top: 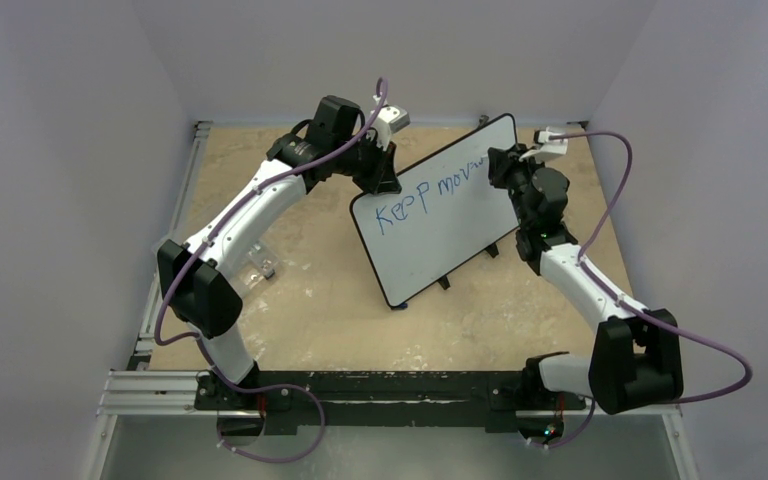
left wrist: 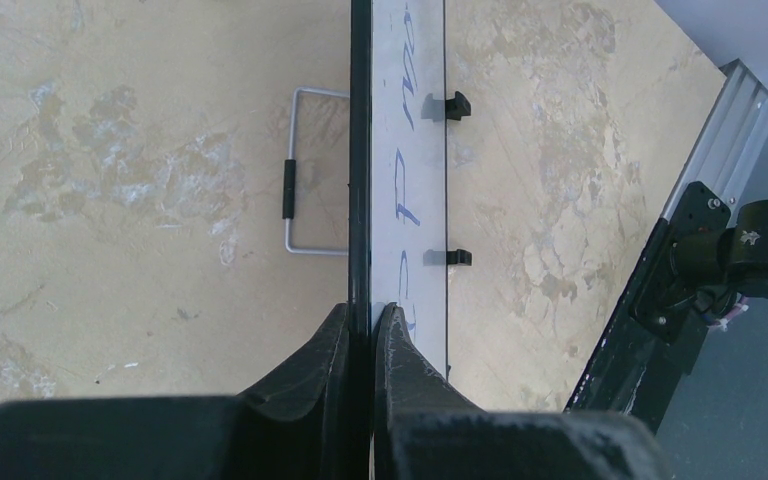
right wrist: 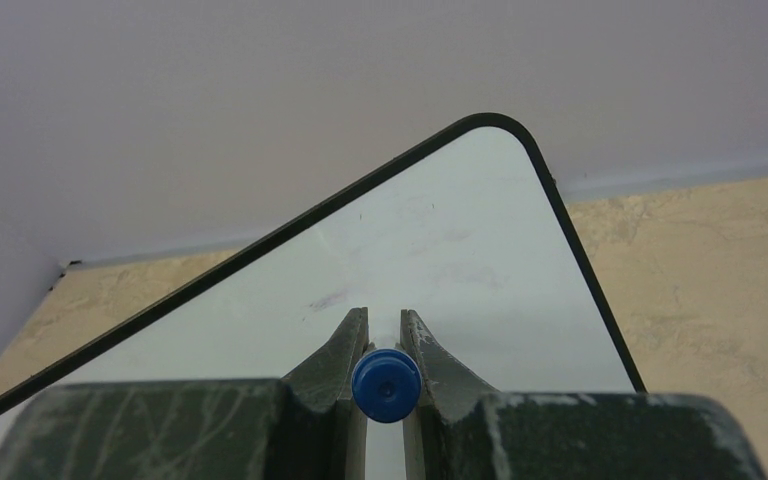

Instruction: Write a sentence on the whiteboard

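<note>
Risk, base: the whiteboard [top: 440, 235] is stood tilted on the surface [top: 320, 300] on small black feet [left wrist: 457, 257]; it could be shoved sideways if the pen is pressed too hard.
Risk, ink: the sentence [top: 430, 195], blue and read as about "Keep mov", could be smeared if the right wrist is dragged across it.
Risk, pen: the blue marker [right wrist: 386, 385] could be twisted in the grip, and the line broken.
Left arm: bent at the elbow and reached to the board's upper left edge; the left fingers [left wrist: 320, 360] are closed on the rim, one on each face.
Right arm: raised before the board's far right part; the right fingers [right wrist: 340, 355] are clamped around the marker. Tip contact cannot be told.
</note>
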